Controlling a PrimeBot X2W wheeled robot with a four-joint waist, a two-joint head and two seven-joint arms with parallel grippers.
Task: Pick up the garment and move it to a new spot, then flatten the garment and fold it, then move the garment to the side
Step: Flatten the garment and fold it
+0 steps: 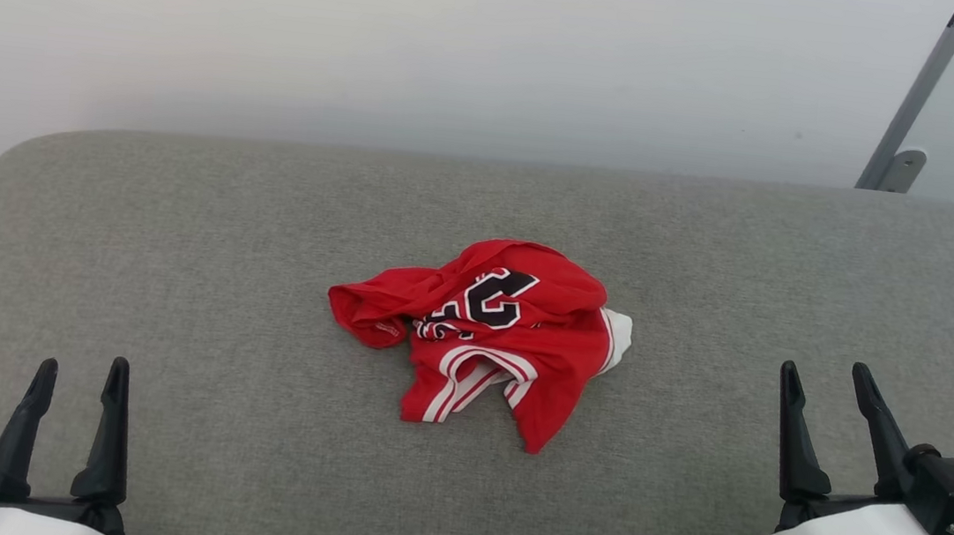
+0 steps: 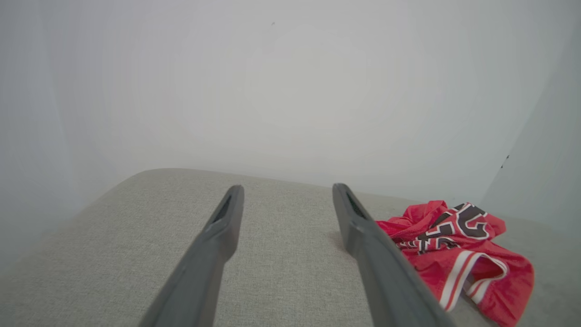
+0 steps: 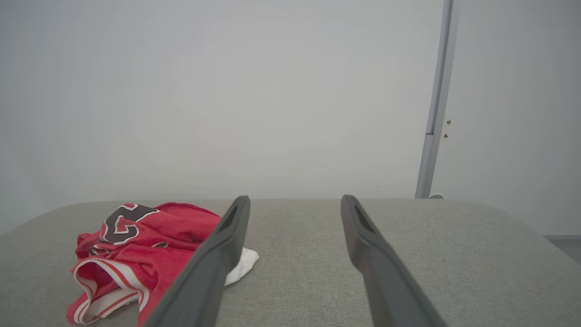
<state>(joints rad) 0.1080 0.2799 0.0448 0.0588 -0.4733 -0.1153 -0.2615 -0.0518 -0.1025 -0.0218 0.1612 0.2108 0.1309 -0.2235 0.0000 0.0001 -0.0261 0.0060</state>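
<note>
The garment [image 1: 495, 331] is a red jersey with black, white-outlined lettering and white-and-red striped edging, lying crumpled in a heap near the middle of the grey padded surface [image 1: 219, 276]. It also lies to the right in the left wrist view [image 2: 458, 245] and to the left in the right wrist view [image 3: 140, 245]. My left gripper [image 1: 78, 376] rests at the lower left, open and empty, well away from the garment. My right gripper [image 1: 824, 379] stands at the lower right, also open and empty, apart from the garment.
The grey surface has rounded far corners and ends at a pale wall [image 1: 466, 36]. A slanted grey metal post [image 1: 916, 101] rises behind the far right corner.
</note>
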